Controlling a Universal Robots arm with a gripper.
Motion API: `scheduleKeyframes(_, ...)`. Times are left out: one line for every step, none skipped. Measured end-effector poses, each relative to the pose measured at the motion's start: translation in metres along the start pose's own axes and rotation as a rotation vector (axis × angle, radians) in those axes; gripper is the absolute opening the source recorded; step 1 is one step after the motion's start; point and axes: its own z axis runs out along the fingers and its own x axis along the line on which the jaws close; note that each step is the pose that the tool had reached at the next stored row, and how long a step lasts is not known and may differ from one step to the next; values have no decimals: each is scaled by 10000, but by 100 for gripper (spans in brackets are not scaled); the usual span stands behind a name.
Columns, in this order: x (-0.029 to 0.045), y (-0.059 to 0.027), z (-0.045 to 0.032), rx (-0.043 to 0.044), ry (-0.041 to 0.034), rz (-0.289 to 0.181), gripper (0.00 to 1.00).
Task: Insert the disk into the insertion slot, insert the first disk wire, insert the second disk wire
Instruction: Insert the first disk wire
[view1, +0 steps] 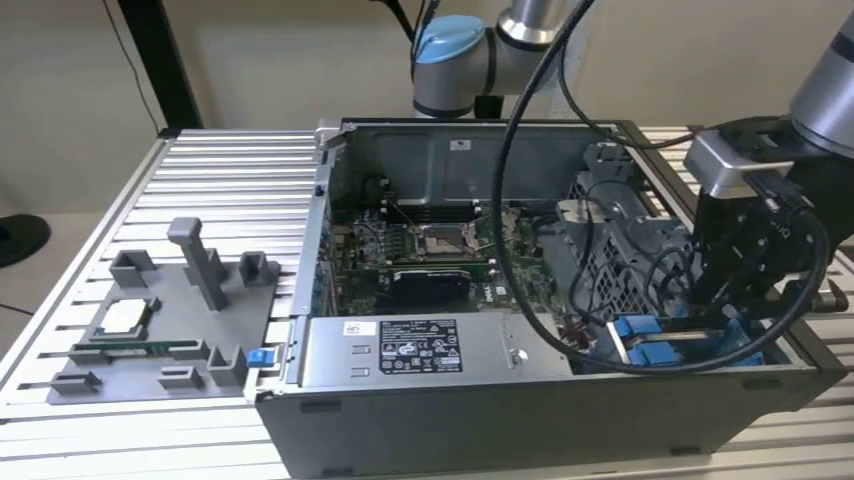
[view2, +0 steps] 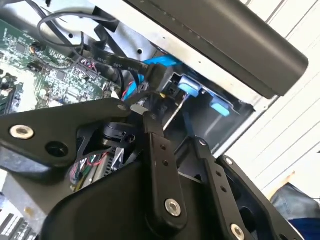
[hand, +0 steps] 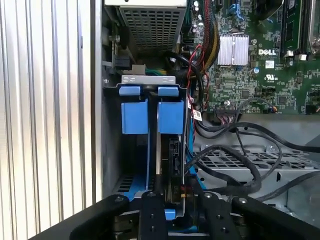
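Gripper (hand: 181, 196) part open, fingers (hand: 152, 212) either side of disk (hand: 173, 160), which stands on edge in slot (hand: 135, 117); contact with it unclear.

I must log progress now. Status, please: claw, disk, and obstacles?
Claw low over insertion slot. Disk seems seated in it. Blue-cabled black plug close by claw; black cables crowd alongside.

On ribbed metal table (view1: 227, 190), open grey metal computer case (view1: 534, 395); beside it, at the exterior view's left, grey plastic fixture block (view1: 147, 335); inside, green circuit board (view1: 358, 262) centrally, blue-railed grey metal insertion slot (view1: 650, 342) towards the exterior view's right.
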Motion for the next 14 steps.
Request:
scheduleKeyframes(0, 0, -46, 0, 0, 0, 100)
scheduleKeyframes(-1, 0, -84, 0, -2, 1, 100)
scheduleKeyframes(-2, 0, -123, 0, -1, 1, 100)
scheduleKeyframes(-2, 0, -152, 0, -1, 1, 100)
scheduleKeyframes(-2, 0, -182, 0, -1, 2, 100)
scheduleKeyframes(-3, 0, -212, 0, -2, 2, 100)
scheduleKeyframes(-4, 0, -242, 0, -2, 3, 100)
scheduleKeyframes(-4, 1, -273, 0, -1, 4, 100)
scheduleKeyframes(-5, 1, -306, 0, 0, 4, 100)
scheduleKeyframes(-6, 0, -338, 0, -1, 5, 100)
scheduleKeyframes(-6, 1, -376, 0, -1, 5, 100)
scheduleKeyframes(-7, 1, -410, 0, -1, 5, 100)
scheduleKeyframes(-7, 1, -443, 0, 1, 5, 100)
scheduleKeyframes(-8, 1, -472, 0, -1, 5, 100)
